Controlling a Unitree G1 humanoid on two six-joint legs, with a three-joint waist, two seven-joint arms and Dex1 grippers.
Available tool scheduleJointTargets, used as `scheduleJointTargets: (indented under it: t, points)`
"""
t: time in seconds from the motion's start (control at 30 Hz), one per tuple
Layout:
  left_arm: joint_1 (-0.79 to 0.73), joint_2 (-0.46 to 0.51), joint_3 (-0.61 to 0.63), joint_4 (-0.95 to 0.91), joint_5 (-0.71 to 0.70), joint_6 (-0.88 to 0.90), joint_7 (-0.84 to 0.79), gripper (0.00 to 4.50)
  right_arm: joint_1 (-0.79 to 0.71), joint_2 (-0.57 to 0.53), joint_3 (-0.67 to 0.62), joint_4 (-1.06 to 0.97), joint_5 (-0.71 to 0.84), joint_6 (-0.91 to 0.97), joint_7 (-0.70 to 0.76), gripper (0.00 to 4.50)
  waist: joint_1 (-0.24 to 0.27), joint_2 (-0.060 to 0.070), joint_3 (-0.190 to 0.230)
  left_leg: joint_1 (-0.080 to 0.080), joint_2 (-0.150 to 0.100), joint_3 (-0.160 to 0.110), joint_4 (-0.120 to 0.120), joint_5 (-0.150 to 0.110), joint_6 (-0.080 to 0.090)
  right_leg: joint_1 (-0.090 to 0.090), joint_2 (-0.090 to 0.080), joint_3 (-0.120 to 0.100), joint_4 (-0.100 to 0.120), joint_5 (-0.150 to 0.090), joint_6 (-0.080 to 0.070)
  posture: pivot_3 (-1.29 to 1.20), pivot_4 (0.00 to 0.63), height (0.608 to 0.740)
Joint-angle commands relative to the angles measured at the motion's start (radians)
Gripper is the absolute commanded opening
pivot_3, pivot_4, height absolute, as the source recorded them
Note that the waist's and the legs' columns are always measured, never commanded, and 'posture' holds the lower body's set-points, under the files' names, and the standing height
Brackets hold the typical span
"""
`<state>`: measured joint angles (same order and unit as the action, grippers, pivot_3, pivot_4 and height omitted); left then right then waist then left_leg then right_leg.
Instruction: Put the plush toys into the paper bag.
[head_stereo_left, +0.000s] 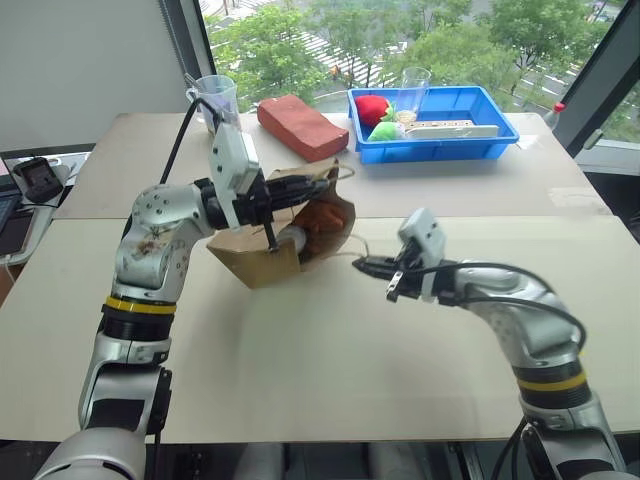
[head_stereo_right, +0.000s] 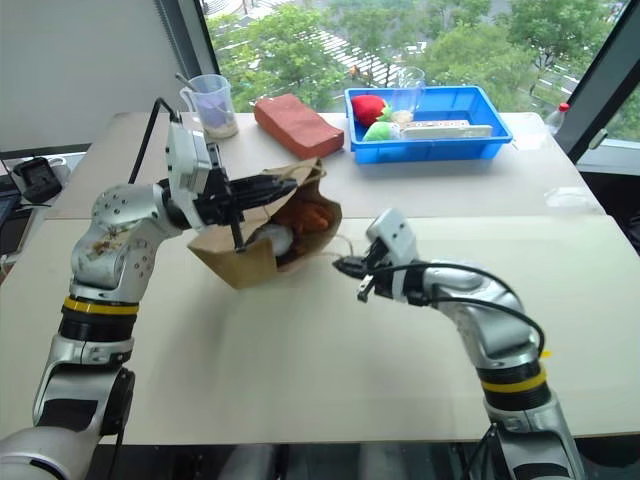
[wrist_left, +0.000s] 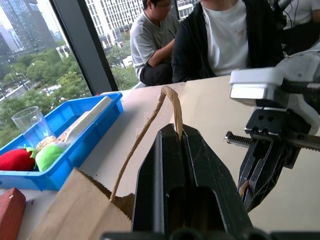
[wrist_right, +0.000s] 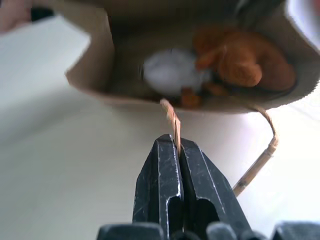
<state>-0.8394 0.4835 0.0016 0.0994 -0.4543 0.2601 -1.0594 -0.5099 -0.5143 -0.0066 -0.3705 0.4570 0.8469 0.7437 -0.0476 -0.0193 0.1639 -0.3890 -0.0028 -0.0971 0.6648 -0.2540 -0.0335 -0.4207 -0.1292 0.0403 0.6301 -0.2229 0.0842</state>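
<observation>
Right gripper (wrist_right: 176, 150) nearest, clamped tight on near cord handle (wrist_right: 172, 120) of paper bag (head_stereo_left: 262, 262). Left gripper (wrist_left: 175, 142) pinched shut on far handle (wrist_left: 167, 102). Bag sits mid-table, tipped, mouth facing right arm. Count: two plush toys inside, white one (wrist_right: 172, 72) and reddish-brown one (wrist_right: 240, 60). Looks like both toys loaded, so basically finishing step. Next probably lift both handles evenly, stand bag upright without spilling.

The paper bag (head_stereo_left: 262, 262) hides most of both plush toys (wrist_right: 220, 62); they look blurred.
</observation>
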Motion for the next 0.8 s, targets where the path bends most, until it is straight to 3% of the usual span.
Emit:
scheduleJointTargets:
  t: [0.03, 0.27, 0.4, 0.57, 0.8]
  points:
    - [-0.138, -0.043, 0.016, 0.163, 0.017, -0.052, 0.007, 0.00, -0.086, -0.053, -0.149, -0.134, 0.125, 0.114, -0.044, 0.03, 0.008, 0.000, 0.000, 0.000, 0.000, 0.000, 0.001, 0.000, 0.000, 0.000, 0.000, 0.000, 0.000, 0.000, 0.000, 0.00, 0.150, 0.740]
    - [-0.391, -0.186, 0.017, 0.649, 0.097, -0.303, -0.057, 0.00, -0.258, -0.106, -0.225, -0.216, 0.239, 0.267, -0.162, 0.03, 0.011, 0.000, 0.000, -0.001, 0.000, 0.000, 0.001, 0.000, 0.001, 0.001, 0.000, -0.001, -0.001, 0.000, 0.000, 0.00, 0.150, 0.740]
    - [-0.478, -0.220, 0.040, 0.812, 0.105, -0.368, -0.111, 0.00, -0.305, -0.100, -0.213, -0.253, 0.284, 0.349, -0.231, 0.03, 0.005, 0.000, 0.000, -0.002, 0.000, 0.000, 0.001, -0.001, 0.002, 0.000, 0.000, -0.001, -0.001, 0.000, 0.000, 0.00, 0.150, 0.740]
    - [-0.481, -0.203, 0.034, 0.840, 0.096, -0.342, -0.275, 0.00, -0.271, -0.082, -0.098, -0.290, 0.280, 0.397, -0.287, 0.03, -0.005, 0.000, 0.000, -0.002, 0.000, 0.000, 0.001, -0.004, 0.007, -0.001, 0.000, -0.001, 0.000, 0.000, 0.000, 0.00, 0.150, 0.740]
    - [-0.406, -0.112, -0.014, 0.783, 0.164, -0.307, -0.380, 0.00, -0.295, -0.023, 0.087, -0.123, 0.127, 0.250, -0.314, 0.03, -0.020, 0.000, 0.000, -0.001, 0.000, 0.000, 0.003, -0.004, 0.007, 0.000, 0.000, -0.001, 0.001, 0.000, 0.000, 0.00, 0.150, 0.740]
